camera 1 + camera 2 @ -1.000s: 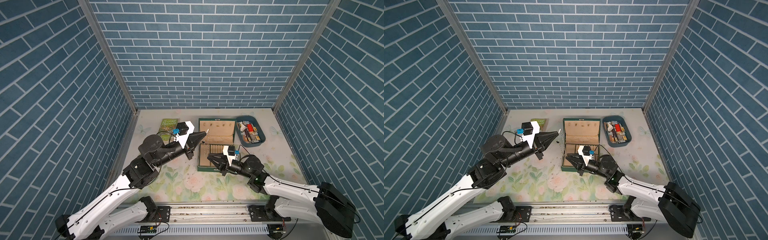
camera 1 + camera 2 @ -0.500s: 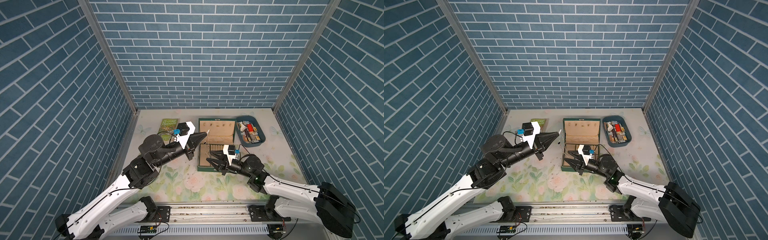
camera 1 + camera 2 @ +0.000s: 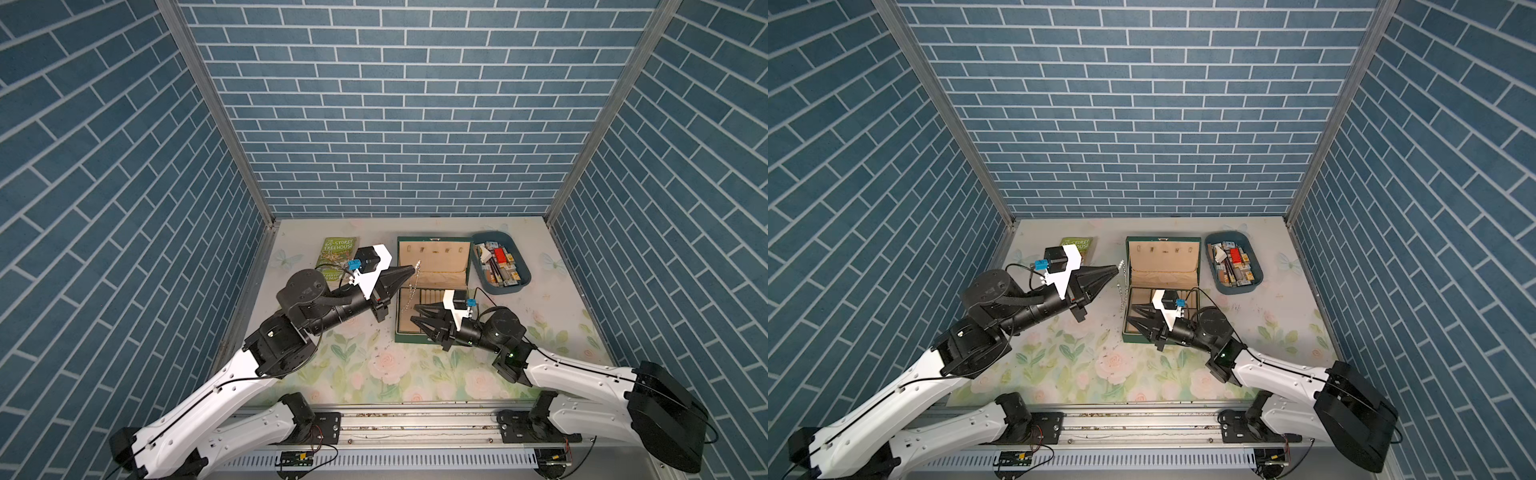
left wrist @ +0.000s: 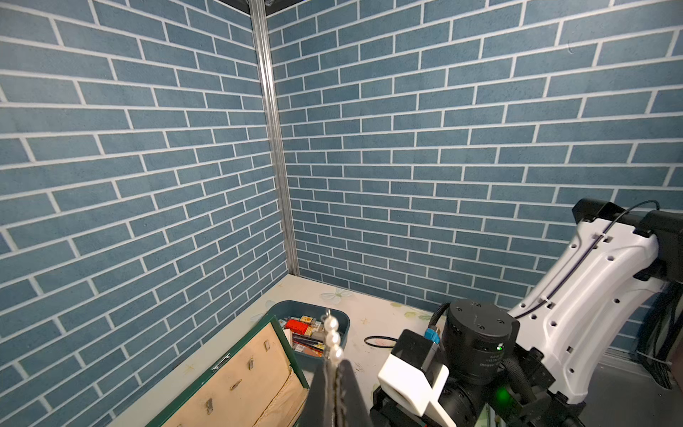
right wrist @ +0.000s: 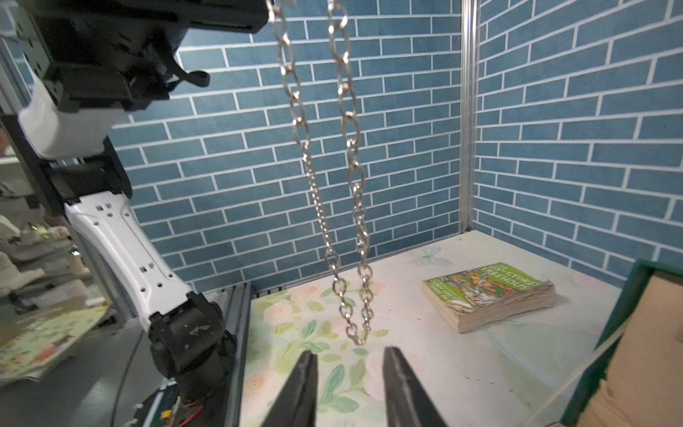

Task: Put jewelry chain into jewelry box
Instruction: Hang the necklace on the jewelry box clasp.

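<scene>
Chain (image 5: pixel 357 192) hangs as a doubled loop in the air by the left edge of the open green box (image 3: pixel 434 240), not inside it. Left gripper (image 3: pixel 413 269) is clamped on its top end, pearl beads poking past the tips. Right gripper (image 5: pixel 347 355) sits just under the loop's bottom, jaws apart, holding nothing. Book (image 5: pixel 488 292) lies on the floral table (image 3: pixel 374 374); blue tray (image 3: pixel 521 282) sits beside the box.

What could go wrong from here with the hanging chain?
The left gripper pinches the jewelry chain at its top, so the loop could swing or slip. It seems to hang by the edge of the jewelry box; a release may land it on the mat. The open right gripper, just under the loop, might miss it.
</scene>
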